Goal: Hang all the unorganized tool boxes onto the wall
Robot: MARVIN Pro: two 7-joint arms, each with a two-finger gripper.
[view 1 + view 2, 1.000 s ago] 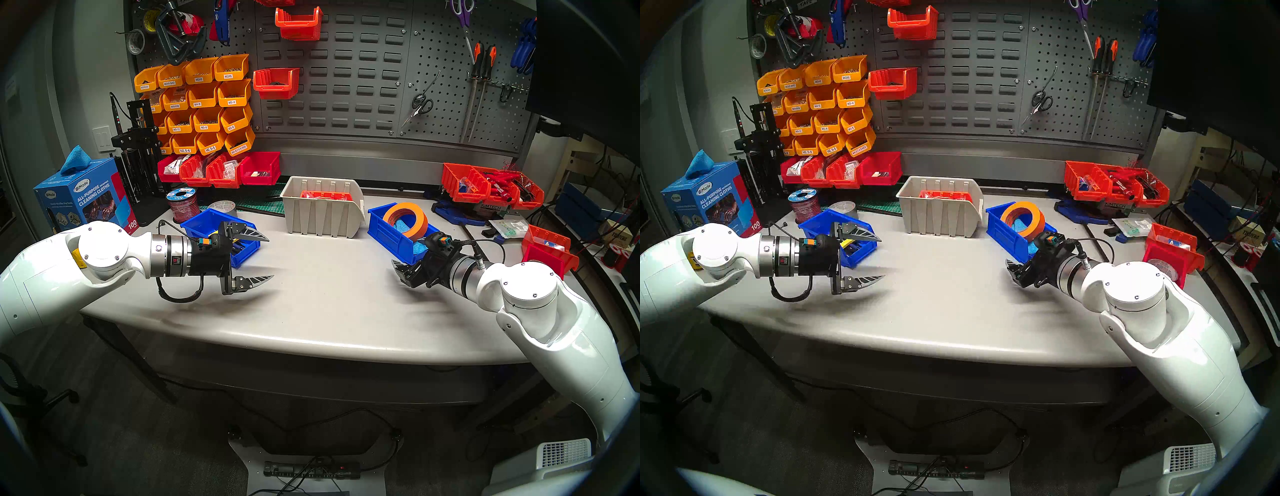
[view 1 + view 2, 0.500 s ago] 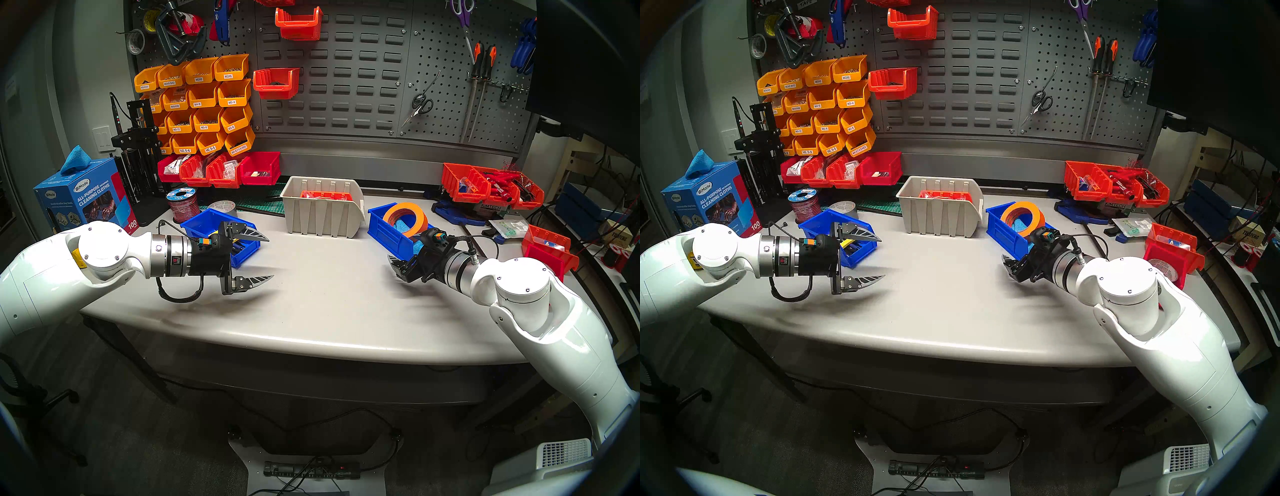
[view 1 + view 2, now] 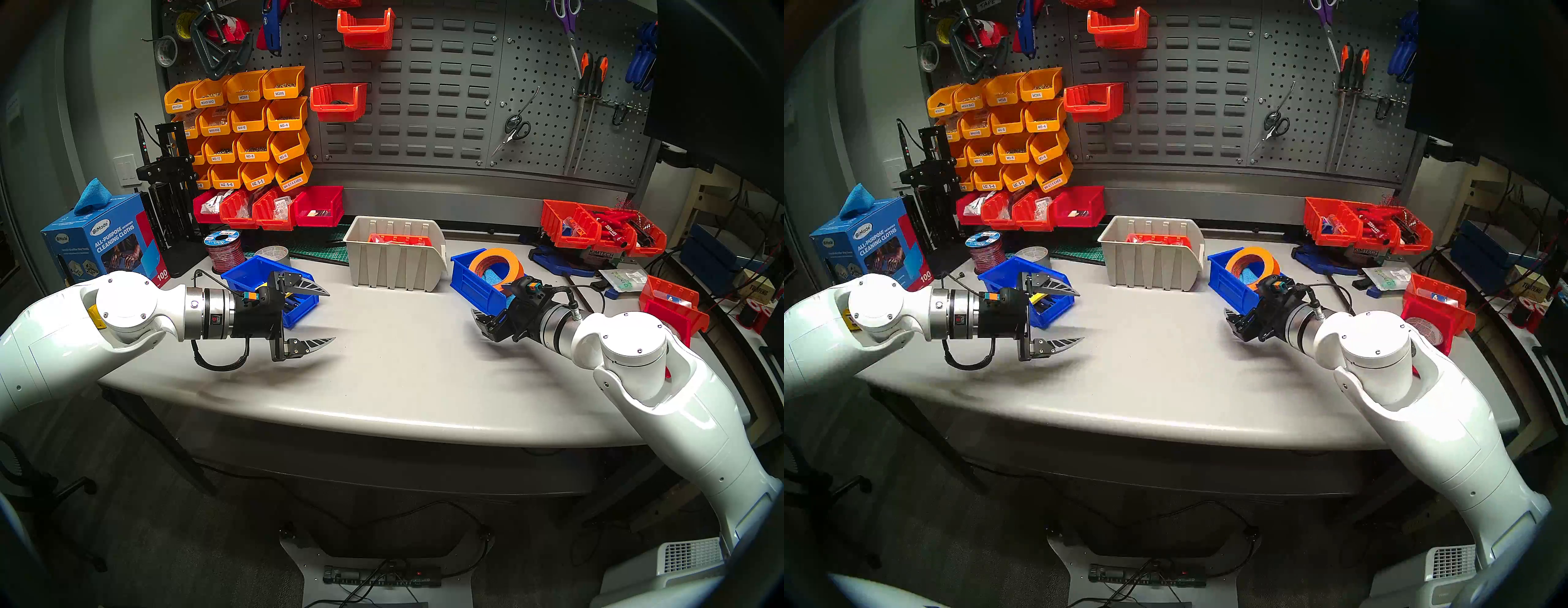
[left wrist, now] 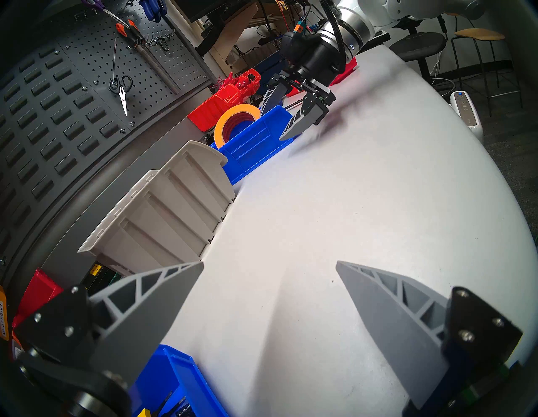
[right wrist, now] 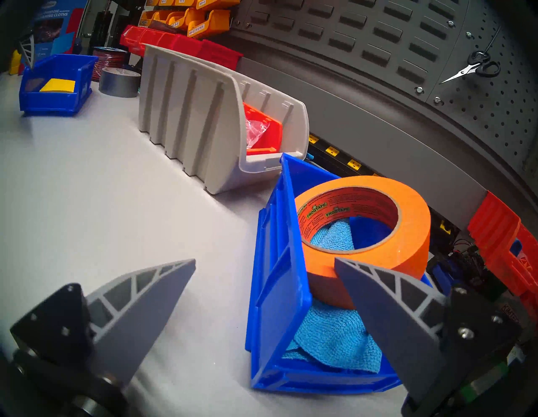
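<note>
Now nudged closer to the blue bin with the orange tape [image 5: 361, 233], right fingers [image 5: 265, 265] wide and empty, straddling its near wall [image 5: 279, 279]: likely lining up a grasp. Left fingers [image 4: 269, 266] equally wide, empty, idle beside the other blue bin [image 3: 254, 271]. Beige bin [image 3: 394, 259] just beside the tape bin, crowding a lift toward the slotted wall [image 3: 424, 93].

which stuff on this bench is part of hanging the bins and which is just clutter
Job:
- blue plastic bin with orange tape roll
- blue plastic bin, left
- beige ribbed plastic bin
- grey louvred metal wall panel

Clutter:
- grey duct tape roll
- wire spool
- blue cleaning-cloth box
</note>
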